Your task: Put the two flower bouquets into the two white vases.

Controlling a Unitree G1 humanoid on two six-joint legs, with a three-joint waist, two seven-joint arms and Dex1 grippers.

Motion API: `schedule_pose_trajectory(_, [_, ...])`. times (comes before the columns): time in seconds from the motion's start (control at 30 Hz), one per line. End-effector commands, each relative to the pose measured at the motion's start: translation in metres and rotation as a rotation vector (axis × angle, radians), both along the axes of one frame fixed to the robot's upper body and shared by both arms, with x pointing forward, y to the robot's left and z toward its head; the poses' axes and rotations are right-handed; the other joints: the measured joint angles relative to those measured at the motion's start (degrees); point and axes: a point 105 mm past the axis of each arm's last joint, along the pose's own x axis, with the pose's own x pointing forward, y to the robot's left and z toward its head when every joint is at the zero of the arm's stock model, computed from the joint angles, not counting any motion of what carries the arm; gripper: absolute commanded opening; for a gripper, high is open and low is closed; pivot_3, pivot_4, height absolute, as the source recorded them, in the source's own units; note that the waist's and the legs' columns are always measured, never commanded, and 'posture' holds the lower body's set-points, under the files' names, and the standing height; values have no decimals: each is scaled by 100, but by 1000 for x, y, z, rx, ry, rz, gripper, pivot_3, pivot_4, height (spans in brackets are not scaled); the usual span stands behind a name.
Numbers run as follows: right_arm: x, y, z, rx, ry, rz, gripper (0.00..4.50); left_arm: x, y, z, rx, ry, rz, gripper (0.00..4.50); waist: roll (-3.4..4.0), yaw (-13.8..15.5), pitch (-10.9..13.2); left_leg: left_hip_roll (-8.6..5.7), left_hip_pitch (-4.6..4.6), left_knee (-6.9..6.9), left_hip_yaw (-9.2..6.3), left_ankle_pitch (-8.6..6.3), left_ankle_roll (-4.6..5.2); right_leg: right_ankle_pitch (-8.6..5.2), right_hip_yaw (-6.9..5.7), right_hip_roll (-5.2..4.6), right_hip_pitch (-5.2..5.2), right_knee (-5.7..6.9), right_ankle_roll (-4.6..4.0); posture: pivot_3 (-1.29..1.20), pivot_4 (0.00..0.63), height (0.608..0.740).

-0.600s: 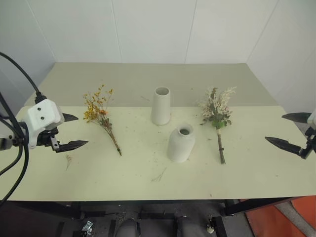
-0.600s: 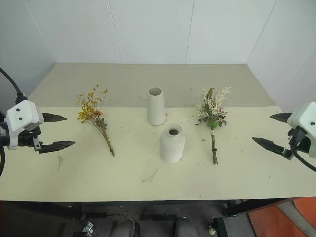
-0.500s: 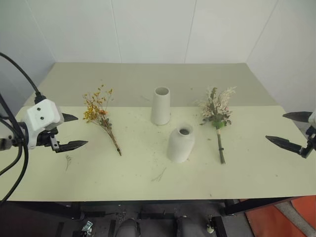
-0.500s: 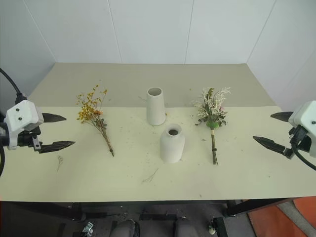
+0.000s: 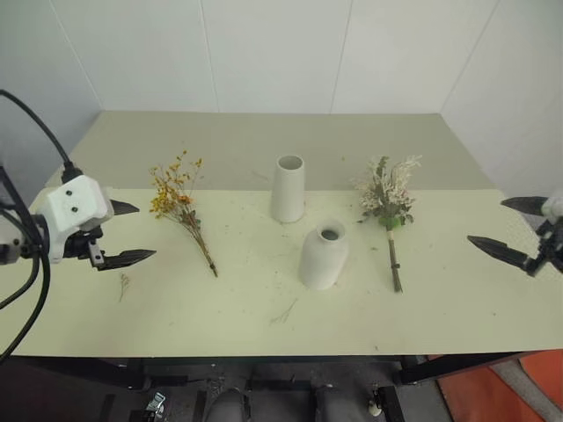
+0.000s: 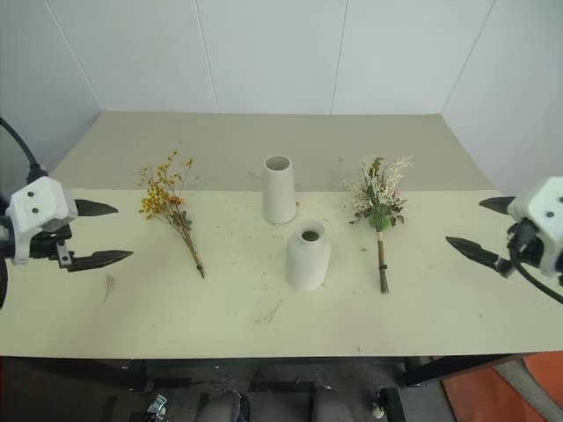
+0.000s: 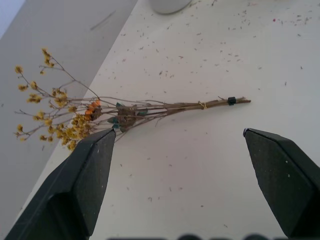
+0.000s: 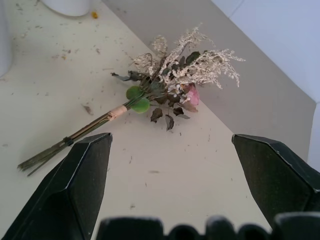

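1. Change since a moment ago: basically nothing. Both bouquets and both vases sit where they were, and the right gripper has only drifted a touch inward. So the task is at square one, no stem lifted yet.
2. Yellow bouquet lies flat on the table on the left, blooms toward the wall, stem end pointing toward the robot.
3. Pink bouquet lies flat on the right, same way round, just beside the short vase.
4. Tall vase stands upright in the middle, short vase in front of it and slightly right. Both empty.
5. Left gripper hovers above the table's left edge, aimed inward at the yellow bouquet, fingers spread wide, holding nothing.
6. Right gripper mirrors that off the right edge, pointing at the pink bouquet, jaws wide apart and empty too.
7. My guess: each arm reaches in for its own bouquet's stem next.
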Motion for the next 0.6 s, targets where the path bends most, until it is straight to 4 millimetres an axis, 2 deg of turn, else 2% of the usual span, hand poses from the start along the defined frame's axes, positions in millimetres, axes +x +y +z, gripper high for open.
schedule_pose_trajectory(0.03, [14,21,-4,-15,14,-33,4500,8,-26,0,-2,-29,-100,4467,0,0,0,0,2,0,0,0,0,1,1,1,1,1,-1,0,150,740])
schedule_pose_trajectory(0.1, [26,26,-15,-16,82,-92,4500,15,-43,-8,18,-14,-161,4467,0,-3,0,0,-4,-1,-1,0,0,1,1,2,-4,1,-2,0,150,740])
schedule_pose_trajectory(0.2, [50,33,-22,95,168,-193,4500,23,-70,-20,27,9,-257,4467,-1,-20,0,-3,-13,2,0,0,0,3,4,2,-9,-2,-1,0,150,740])
schedule_pose_trajectory(0.27, [65,33,-26,167,225,-292,4500,27,-82,-23,27,9,-300,4467,-1,-28,0,-4,-15,5,1,0,0,6,8,2,-11,-1,0,0,150,740])
schedule_pose_trajectory(0.37, [86,40,-45,293,336,-406,4500,32,-99,-25,5,0,-353,4467,-2,-25,0,-3,-23,3,-2,0,1,6,7,5,-19,-2,0,0,150,740])
schedule_pose_trajectory(0.5, [97,42,-54,343,373,-480,4500,33,-104,-28,0,5,-363,4467,-1,-7,0,-3,-38,2,-2,0,2,6,7,3,-30,-5,0,0,150,740])
schedule_pose_trajectory(0.6, [99,42,-63,315,406,-508,4500,32,-102,-35,17,20,-354,4467,0,15,1,-5,-50,3,-1,0,2,6,6,0,-37,-6,2,0,150,740])
